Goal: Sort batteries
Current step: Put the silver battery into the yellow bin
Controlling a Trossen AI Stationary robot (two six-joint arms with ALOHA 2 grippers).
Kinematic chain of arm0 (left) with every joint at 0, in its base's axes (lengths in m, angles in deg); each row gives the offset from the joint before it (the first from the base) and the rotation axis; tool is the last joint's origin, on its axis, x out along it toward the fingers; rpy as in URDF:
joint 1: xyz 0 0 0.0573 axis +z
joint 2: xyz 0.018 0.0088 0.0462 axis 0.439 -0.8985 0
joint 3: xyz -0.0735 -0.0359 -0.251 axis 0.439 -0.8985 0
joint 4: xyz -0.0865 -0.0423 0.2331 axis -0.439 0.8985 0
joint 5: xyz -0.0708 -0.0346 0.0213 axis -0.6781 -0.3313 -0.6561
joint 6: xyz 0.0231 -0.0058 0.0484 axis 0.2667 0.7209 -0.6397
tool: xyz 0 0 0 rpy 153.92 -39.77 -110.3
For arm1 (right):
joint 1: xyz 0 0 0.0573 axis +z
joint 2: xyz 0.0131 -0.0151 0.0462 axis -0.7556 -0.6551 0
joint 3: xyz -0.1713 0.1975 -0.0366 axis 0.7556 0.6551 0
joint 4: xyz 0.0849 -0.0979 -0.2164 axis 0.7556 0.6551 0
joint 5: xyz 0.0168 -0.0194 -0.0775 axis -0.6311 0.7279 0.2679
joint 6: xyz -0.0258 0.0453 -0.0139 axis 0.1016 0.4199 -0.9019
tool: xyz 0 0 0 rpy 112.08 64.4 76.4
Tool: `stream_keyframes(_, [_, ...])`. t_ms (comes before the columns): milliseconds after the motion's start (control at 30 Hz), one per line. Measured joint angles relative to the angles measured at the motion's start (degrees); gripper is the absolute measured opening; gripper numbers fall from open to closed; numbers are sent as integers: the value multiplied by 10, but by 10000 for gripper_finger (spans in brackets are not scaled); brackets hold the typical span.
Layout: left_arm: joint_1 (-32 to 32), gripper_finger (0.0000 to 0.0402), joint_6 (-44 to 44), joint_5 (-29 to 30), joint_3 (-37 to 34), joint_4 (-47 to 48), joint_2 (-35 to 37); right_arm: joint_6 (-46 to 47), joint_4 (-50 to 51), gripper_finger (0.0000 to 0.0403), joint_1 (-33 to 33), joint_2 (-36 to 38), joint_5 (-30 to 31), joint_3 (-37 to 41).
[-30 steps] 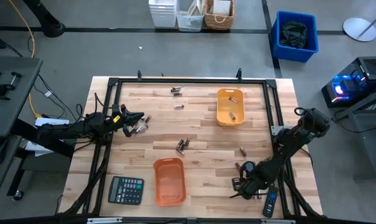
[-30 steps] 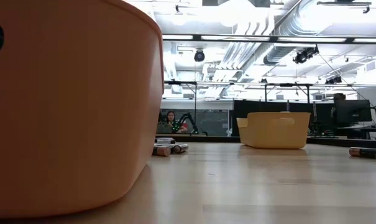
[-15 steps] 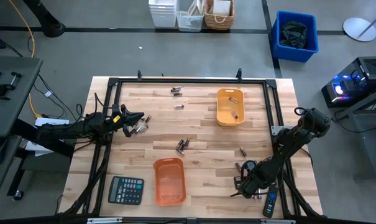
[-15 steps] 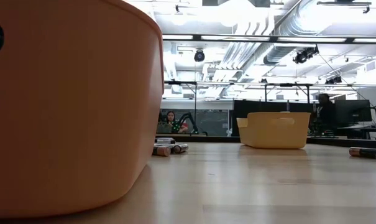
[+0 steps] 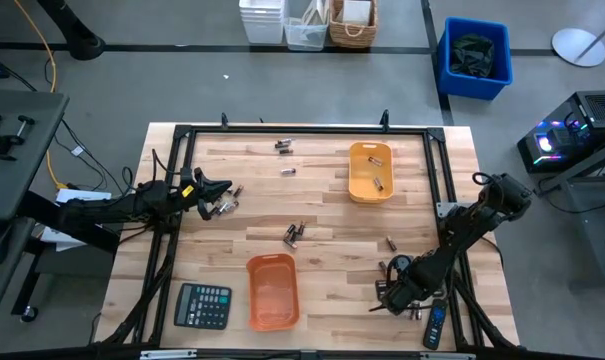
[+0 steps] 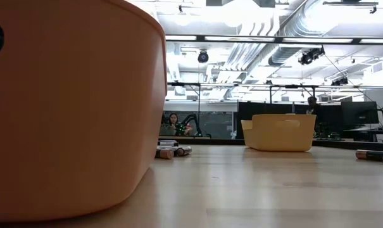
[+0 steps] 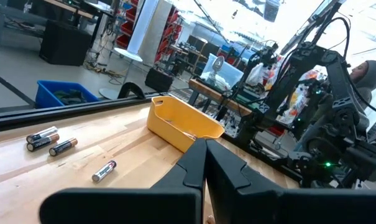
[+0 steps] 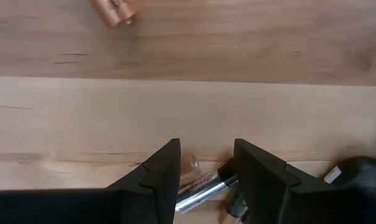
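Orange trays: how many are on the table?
2. One orange tray sits near the front edge beside the calculator; the other tray sits toward the back right, holding batteries.

The near orange tray (image 6: 71, 107) fills the low view's left side, cut off by the edges; a battery (image 8: 203, 190) lies partly hidden between the right gripper (image 8: 206, 171) fingers; another battery (image 8: 116, 9) is cropped by the edge.
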Motion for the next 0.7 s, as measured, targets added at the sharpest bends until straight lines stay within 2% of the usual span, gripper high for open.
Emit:
stream_keyframes(267, [0, 1, 0, 0, 0, 0, 0, -9, 53, 145, -7, 26, 33, -24])
stream_keyframes(400, [0, 1, 0, 0, 0, 0, 0, 7, 53, 145, 11, 40, -2, -53])
stream_keyframes(533, [0, 1, 0, 0, 0, 0, 0, 17, 25, 145, 27, 21, -32, -61])
stream_keyframes(700, [0, 1, 0, 0, 0, 0, 0, 16, 38, 145, 15, -6, -20, -57])
